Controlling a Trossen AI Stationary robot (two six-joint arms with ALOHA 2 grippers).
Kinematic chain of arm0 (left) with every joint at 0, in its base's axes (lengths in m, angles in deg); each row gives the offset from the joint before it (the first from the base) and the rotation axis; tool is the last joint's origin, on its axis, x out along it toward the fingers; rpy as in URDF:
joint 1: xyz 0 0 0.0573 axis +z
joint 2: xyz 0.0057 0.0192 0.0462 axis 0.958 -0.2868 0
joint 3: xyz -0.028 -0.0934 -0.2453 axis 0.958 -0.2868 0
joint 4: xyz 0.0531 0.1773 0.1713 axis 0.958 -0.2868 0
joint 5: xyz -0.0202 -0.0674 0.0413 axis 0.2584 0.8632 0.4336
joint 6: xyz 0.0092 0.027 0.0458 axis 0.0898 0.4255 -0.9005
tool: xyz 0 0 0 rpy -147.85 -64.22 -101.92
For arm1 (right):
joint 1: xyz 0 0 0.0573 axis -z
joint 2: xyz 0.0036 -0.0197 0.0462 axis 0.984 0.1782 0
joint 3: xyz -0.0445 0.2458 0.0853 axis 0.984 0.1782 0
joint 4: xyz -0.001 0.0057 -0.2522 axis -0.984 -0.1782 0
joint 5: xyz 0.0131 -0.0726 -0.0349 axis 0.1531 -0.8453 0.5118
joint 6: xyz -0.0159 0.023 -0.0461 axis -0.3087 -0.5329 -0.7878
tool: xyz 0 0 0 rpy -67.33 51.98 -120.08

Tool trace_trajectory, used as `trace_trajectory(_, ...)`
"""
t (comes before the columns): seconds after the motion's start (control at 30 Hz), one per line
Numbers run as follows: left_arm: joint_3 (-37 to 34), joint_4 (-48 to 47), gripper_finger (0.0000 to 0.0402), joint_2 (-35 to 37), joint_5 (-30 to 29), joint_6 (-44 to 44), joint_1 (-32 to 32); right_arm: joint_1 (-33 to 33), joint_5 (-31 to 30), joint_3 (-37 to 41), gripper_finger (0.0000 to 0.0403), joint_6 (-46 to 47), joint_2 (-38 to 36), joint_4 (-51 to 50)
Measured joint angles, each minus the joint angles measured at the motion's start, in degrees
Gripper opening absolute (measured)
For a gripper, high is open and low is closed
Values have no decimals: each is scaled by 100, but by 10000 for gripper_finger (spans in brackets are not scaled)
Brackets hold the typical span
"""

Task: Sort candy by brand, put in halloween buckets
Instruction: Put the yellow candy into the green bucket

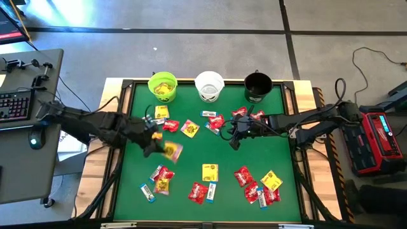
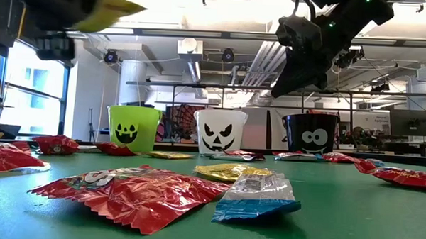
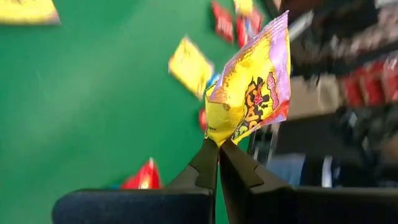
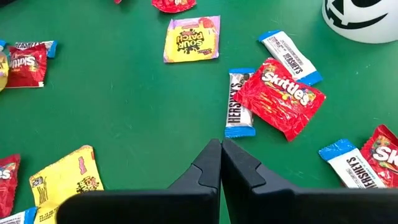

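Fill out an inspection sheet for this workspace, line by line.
Surface: green table, candy scattered across it.
Job's things: lime green bucket, white bucket and black bucket along the far edge; yellow packets, red packets and blue-and-white bars loose on the table.
Clutter: nothing seen.
Grippers: left gripper shut on a yellow packet, lifted off the table; right gripper shut, empty, above the candy.
Cables: cable on the floor.
Surroundings: keyboard on a side desk; red and black case.
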State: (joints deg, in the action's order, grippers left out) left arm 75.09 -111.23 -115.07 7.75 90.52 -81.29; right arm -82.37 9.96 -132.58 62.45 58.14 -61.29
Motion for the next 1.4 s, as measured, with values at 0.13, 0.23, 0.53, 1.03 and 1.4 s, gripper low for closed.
trace_trajectory(0.13,2,185,0,-8,-49,41,608,0,0,0,0,85,0,0)
trace_trajectory(0.23,2,192,0,-8,-113,-128,1025,0,-8,0,0,107,0,0)
trace_trajectory(0.53,2,531,0,-22,-350,-567,2115,0,-137,0,0,206,0,0)
trace_trajectory(1.03,936,338,0,-659,-415,-1757,3232,0,-138,0,0,371,0,7)
trace_trajectory(1.4,2232,-1050,0,-1965,-396,-3057,4130,0,-133,0,0,482,0,20)
